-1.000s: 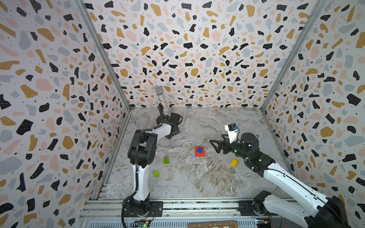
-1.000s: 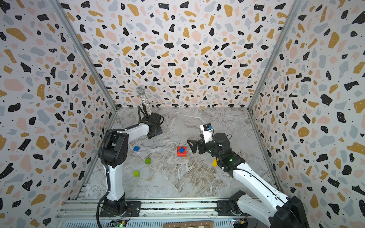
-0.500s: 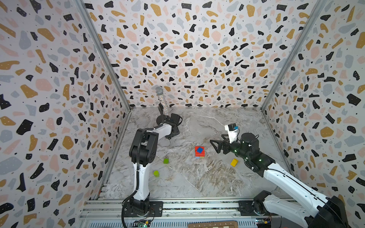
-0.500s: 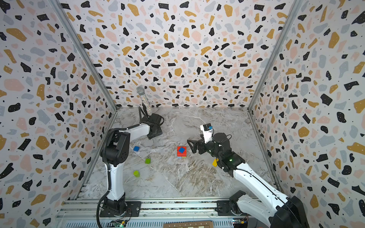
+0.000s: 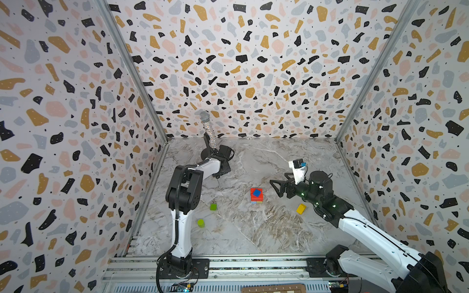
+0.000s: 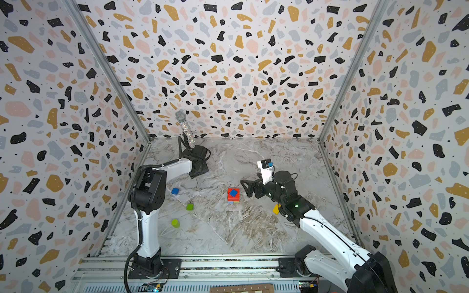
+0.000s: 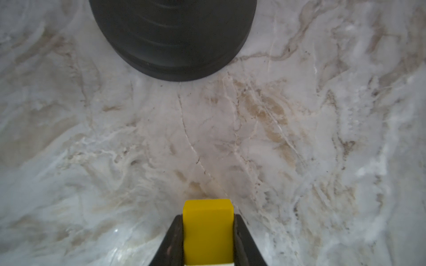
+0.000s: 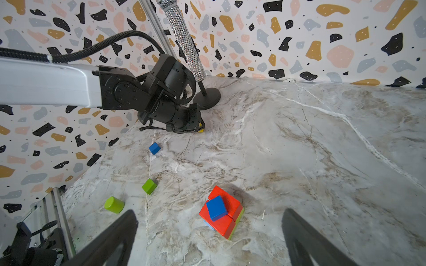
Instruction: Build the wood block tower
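Red tower (image 8: 232,203) with light-blue and lime beneath, blue cube (image 8: 216,208) on top. Elsewhere a second blue cube (image 8: 154,148), lime cube (image 8: 149,186), lime cylinder (image 8: 113,204), yellow brick (image 7: 207,232), yellow block (image 5: 301,209). Glittery silver microphone (image 8: 186,43), black stand (image 8: 207,97). Grey-beige marbled table (image 8: 322,161); white terrazzo walls (image 5: 253,63) speckled ochre, pink, grey, black.

Top views overhead, sharing whole table (image 5: 253,236), wrist views close

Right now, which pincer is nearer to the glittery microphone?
Left. The left pincer, shut on a yellow block, sits beside the black base of the microphone; the right pincer hangs open by the tower.
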Robot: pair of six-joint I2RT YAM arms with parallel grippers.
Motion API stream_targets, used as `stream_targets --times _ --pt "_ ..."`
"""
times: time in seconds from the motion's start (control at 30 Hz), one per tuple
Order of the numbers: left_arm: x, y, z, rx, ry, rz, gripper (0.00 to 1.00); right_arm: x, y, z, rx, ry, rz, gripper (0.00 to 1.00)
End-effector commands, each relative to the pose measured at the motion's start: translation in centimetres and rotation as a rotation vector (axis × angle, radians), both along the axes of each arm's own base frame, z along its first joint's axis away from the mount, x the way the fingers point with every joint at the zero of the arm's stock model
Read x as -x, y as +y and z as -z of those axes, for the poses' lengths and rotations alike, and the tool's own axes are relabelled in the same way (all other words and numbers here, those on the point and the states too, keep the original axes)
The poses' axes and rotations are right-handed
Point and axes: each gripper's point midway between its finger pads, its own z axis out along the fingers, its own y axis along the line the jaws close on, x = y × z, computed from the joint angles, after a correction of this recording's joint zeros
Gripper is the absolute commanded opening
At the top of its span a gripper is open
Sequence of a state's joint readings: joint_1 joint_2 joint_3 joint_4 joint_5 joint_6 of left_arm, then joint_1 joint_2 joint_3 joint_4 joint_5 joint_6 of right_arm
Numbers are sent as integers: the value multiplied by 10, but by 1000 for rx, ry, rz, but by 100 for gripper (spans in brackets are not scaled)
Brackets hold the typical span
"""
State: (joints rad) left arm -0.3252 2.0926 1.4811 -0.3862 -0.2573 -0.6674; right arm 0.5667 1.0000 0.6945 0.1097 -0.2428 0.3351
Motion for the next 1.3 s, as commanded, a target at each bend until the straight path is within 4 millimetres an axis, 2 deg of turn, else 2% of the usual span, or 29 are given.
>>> stream_targets --times 0.0,0.33,0.57,0.9,1.27 --pt "5 0 -30 14 -33 31 24 -1 -2 -7 -8 -26 6 99" --pt "45 -8 -71 22 -54 146 25 -7 -4 -2 0 -11 22 99" --pt "81 -25 -93 -1 -54 274 25 -15 -11 5 -12 25 39 99" --pt "126 -70 -121 -5 -72 490 25 -39 -46 22 -158 144 71 99" --pt "177 -129 -138 -67 -114 752 25 -46 -54 33 -138 174 102 99"
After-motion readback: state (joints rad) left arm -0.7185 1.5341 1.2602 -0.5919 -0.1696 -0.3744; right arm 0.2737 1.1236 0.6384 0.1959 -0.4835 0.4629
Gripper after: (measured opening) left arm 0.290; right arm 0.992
